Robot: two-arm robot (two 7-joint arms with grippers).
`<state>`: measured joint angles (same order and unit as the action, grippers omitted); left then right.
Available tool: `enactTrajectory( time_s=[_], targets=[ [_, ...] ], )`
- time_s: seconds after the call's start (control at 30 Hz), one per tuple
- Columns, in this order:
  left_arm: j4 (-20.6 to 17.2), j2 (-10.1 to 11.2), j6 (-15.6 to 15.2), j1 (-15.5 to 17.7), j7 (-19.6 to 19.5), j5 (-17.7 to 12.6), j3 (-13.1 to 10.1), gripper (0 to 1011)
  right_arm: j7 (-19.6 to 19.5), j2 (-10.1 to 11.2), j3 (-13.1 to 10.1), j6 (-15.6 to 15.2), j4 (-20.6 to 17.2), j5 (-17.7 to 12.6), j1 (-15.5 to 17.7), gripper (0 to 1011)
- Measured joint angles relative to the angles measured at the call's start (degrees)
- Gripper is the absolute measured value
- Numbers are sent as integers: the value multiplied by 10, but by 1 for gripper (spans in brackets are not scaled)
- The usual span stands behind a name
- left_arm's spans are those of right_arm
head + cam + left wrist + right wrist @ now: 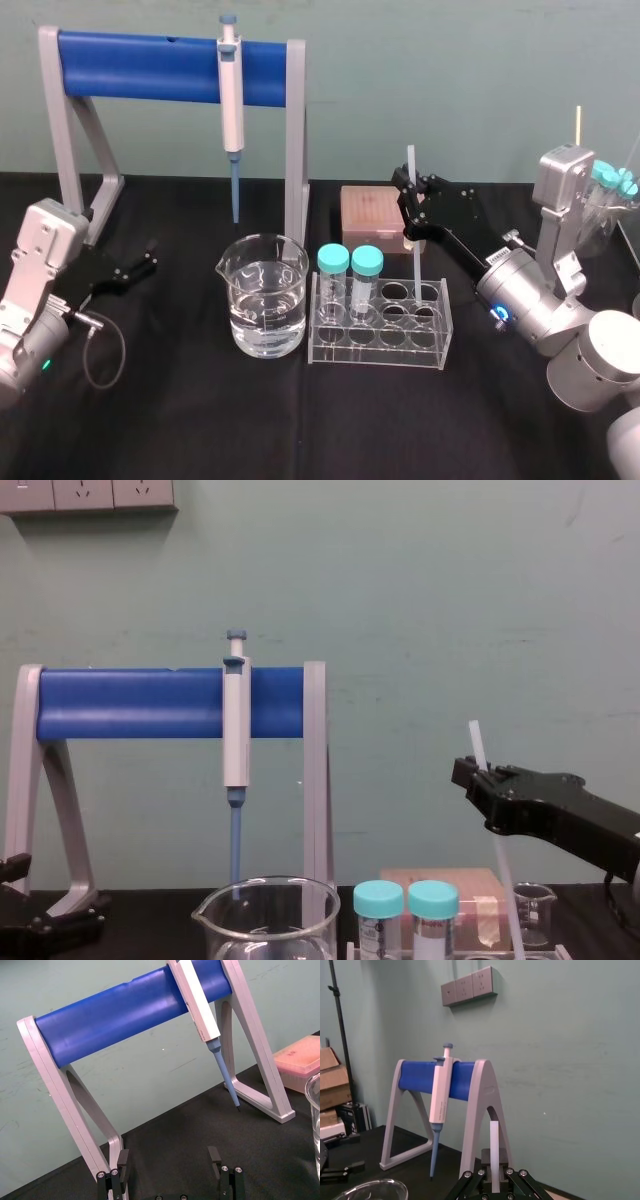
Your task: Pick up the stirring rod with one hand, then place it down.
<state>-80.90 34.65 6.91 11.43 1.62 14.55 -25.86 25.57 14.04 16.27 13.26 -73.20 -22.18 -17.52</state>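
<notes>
The stirring rod (pixel 413 240) is a thin white translucent stick standing almost upright over the clear tube rack (pixel 434 330). Its lower end reaches down among the rack's back holes; I cannot tell whether it touches. My right gripper (pixel 408 212) is shut on the rod above its middle, coming in from the right. From the chest, the rod (pixel 478 748) pokes up above the right gripper (pixel 482 780) and slants down below it. The right wrist view shows the rod (pixel 494 1150) pinched between the fingers. My left gripper (pixel 148 262) rests open at the far left, with empty fingers (pixel 122 1160).
A water-filled beaker (pixel 263 295) stands left of the rack, which holds two teal-capped tubes (pixel 350 280). Behind them a white-and-blue pipette (pixel 231 100) hangs on a grey stand with a blue bar (pixel 140 65). A pink tip box (pixel 375 215) sits behind the rack, and glassware (pixel 610 200) at the far right.
</notes>
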Motion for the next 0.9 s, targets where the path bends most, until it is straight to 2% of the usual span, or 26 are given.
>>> enactTrajectory(
  time_s=[0.9],
  targets=[
    [0, 0, 0, 0, 0, 0, 0, 1000, -17, -7, 1, -9, 25, 14, 7, 72]
  ],
)
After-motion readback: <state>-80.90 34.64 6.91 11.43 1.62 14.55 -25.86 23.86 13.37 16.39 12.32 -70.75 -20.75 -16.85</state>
